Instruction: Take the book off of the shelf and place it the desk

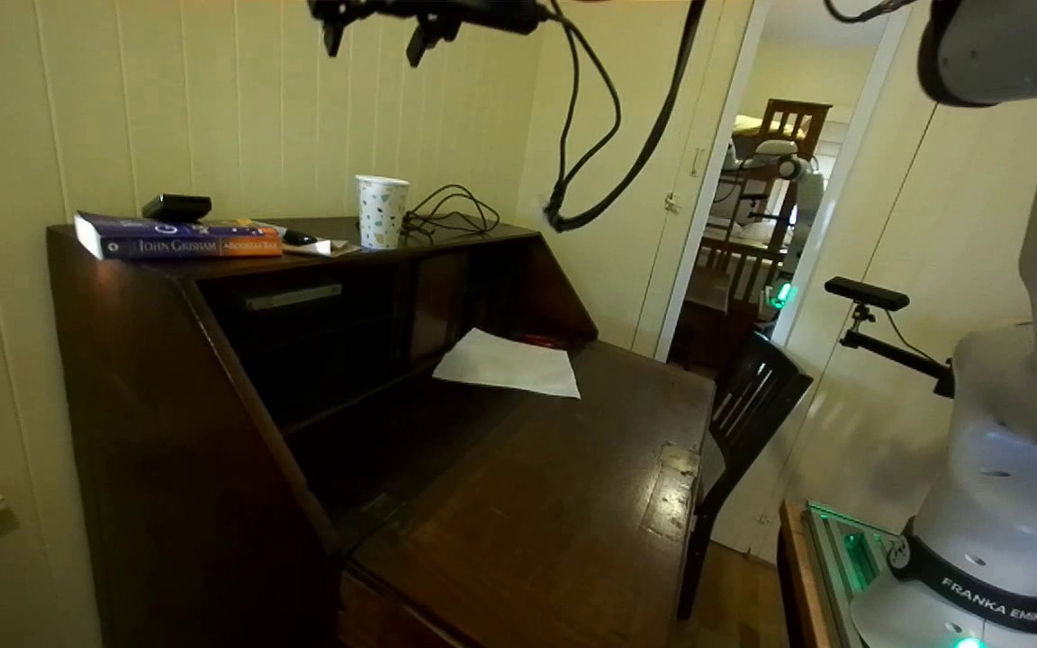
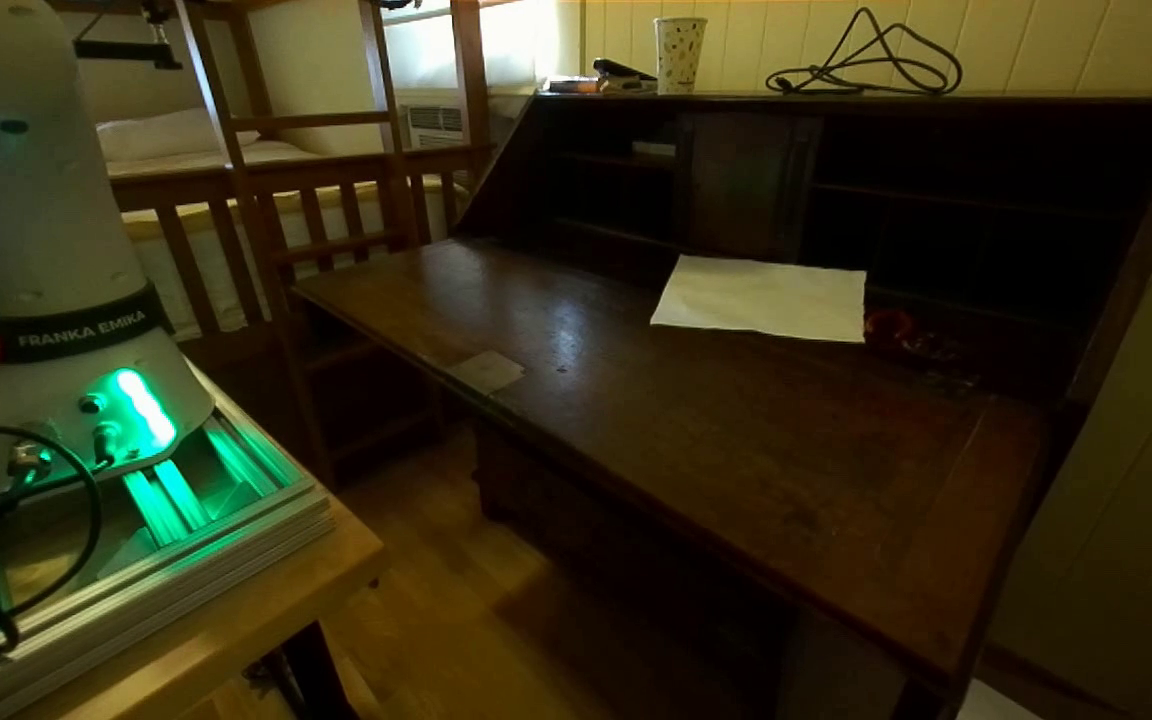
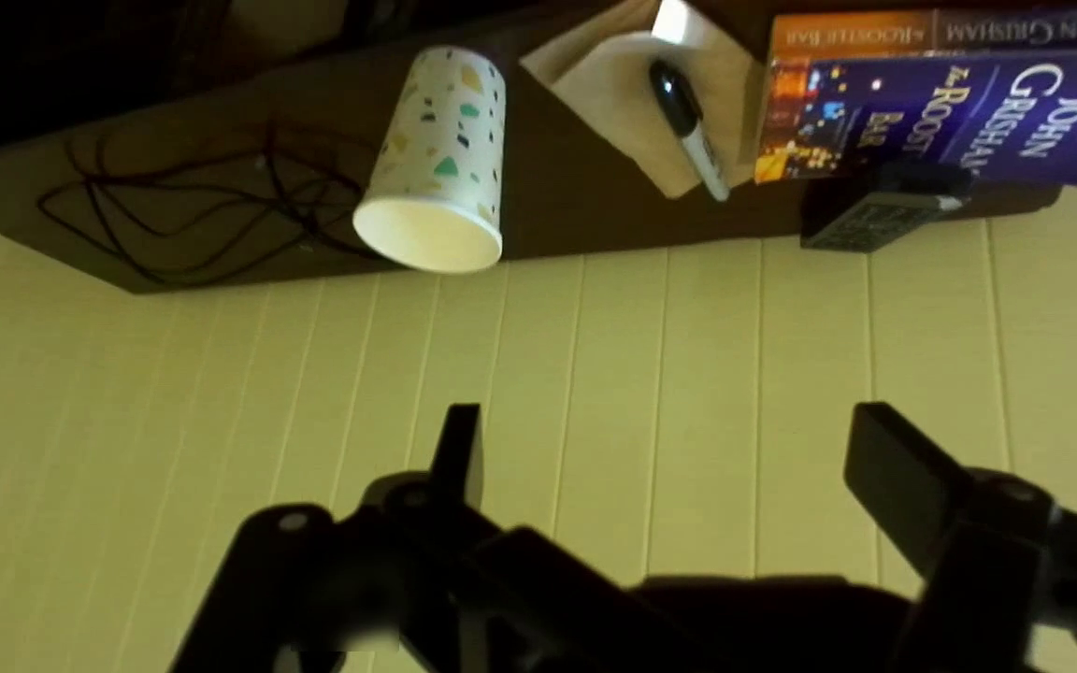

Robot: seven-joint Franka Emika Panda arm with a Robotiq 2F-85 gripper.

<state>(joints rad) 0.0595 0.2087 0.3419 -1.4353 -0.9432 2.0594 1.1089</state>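
The book (image 1: 190, 243), with a purple and orange cover, lies flat on the shelf (image 1: 464, 238), the cabinet's top board. In an exterior view only its end shows small (image 2: 573, 85); in the wrist view its cover and spine (image 3: 945, 121) show at the upper right. The desk (image 1: 518, 504) is the wide brown surface below, also in an exterior view (image 2: 716, 440). My gripper (image 1: 373, 49) is high above the shelf, apart from the book. In the wrist view its fingers (image 3: 665, 421) are wide apart with only wall between them.
A black object (image 1: 177, 208) sits at the book's back edge, partly overlapping it. Beside the book are papers with a marker (image 3: 679, 98), a patterned cup (image 1: 382, 211) and a loose cable (image 1: 451, 214). A white sheet (image 1: 509, 362) and a red object (image 2: 888, 325) are on the desk.
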